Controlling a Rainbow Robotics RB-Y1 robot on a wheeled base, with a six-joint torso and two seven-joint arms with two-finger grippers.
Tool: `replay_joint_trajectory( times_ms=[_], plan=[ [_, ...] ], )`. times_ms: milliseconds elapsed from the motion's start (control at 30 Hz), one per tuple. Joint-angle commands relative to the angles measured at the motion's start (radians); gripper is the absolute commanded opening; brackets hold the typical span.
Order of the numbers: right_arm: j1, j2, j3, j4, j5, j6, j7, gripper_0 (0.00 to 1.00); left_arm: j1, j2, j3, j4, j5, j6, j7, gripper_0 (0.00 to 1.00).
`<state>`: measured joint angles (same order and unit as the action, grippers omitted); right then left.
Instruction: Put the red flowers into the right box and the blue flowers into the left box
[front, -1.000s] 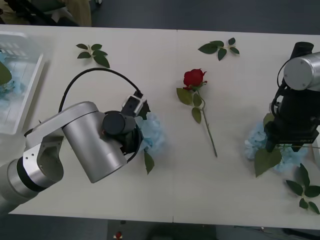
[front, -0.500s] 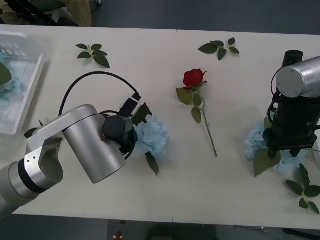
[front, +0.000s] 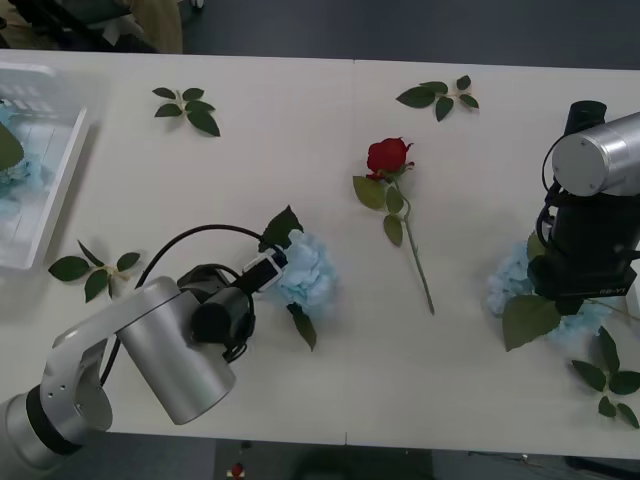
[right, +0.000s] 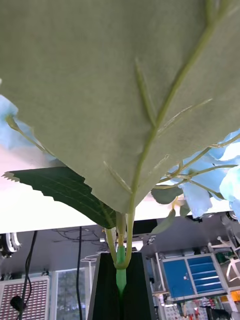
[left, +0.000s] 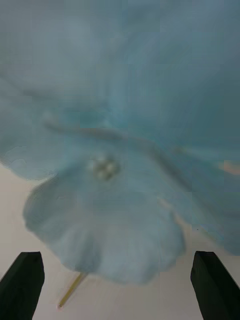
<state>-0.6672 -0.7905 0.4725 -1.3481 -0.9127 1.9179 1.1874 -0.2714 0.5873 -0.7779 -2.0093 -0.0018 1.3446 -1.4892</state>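
Observation:
A blue flower (front: 303, 270) lies on the table near the middle, its petals (left: 110, 165) close in front of my left gripper (left: 117, 260), whose black fingers (left: 22, 280) stand open and apart from it. My left gripper (front: 272, 274) sits at that flower's left side. At the right, my right gripper (right: 120, 282) is shut on the green stem of another blue flower (front: 515, 290), with its big leaf (right: 125, 90) just above the jaws. One red flower (front: 388, 156) lies at centre. The left box (front: 55, 200) holds blue flowers (front: 12, 165).
Loose green leaf sprigs lie at the back left (front: 190, 106), back right (front: 438, 95), left (front: 95, 268) and near right (front: 610, 378). The table's front edge runs just below my left arm. A white edge (front: 633, 290) shows at the far right.
My left arm has drawn back toward the near left, uncovering the middle blue flower and a leaf sprig. The right arm has shifted only slightly with its flower.

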Motion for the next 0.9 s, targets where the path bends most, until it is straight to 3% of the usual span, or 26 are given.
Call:
replay_joint_trajectory(
  times_ms=[33, 267, 400, 567, 633, 700, 733, 767, 800, 900],
  plan=[
    [0.008, -0.039, -0.009, -0.020, 0.009, 0.002, -0.011, 0.00, -0.031, -0.010, -0.004, 0.017, 0.037, -0.032, -0.026, 0.86],
    [0.026, -0.055, -0.071, -0.026, 0.006, 0.002, 0.006, 0.00, -0.068, -0.069, -0.006, 0.162, 0.054, -0.114, -0.129, 0.86],
    [0.098, -0.087, -0.149, -0.121, 0.002, 0.002, 0.023, 0.00, -0.075, -0.090, -0.006, 0.224, 0.025, -0.182, -0.135, 0.84],
    [0.227, -0.124, -0.275, -0.279, -0.011, 0.002, 0.041, 0.00, -0.083, -0.101, -0.006, 0.267, -0.015, -0.240, -0.146, 0.67],
    [0.244, -0.125, -0.296, -0.296, -0.012, 0.002, 0.044, 0.00, -0.084, -0.101, -0.006, 0.270, -0.015, -0.242, -0.146, 0.66],
    [0.334, -0.125, -0.405, -0.388, -0.017, 0.002, 0.061, 0.00, -0.088, -0.101, -0.006, 0.287, -0.015, -0.242, -0.149, 0.55],
    [0.367, -0.124, -0.442, -0.419, -0.020, 0.002, 0.067, 0.00, -0.088, -0.101, -0.006, 0.294, -0.014, -0.242, -0.148, 0.45],
    [0.393, -0.124, -0.469, -0.447, -0.020, 0.002, 0.074, 0.00, -0.088, -0.101, -0.006, 0.299, -0.012, -0.246, -0.149, 0.30],
    [0.423, -0.121, -0.502, -0.482, -0.025, 0.002, 0.080, 0.00, -0.088, -0.099, -0.006, 0.304, -0.007, -0.249, -0.149, 0.09],
    [0.492, -0.104, -0.580, -0.548, -0.034, 0.001, 0.090, 0.00, -0.089, -0.098, -0.006, 0.307, 0.002, -0.254, -0.149, 0.00]
  ],
)
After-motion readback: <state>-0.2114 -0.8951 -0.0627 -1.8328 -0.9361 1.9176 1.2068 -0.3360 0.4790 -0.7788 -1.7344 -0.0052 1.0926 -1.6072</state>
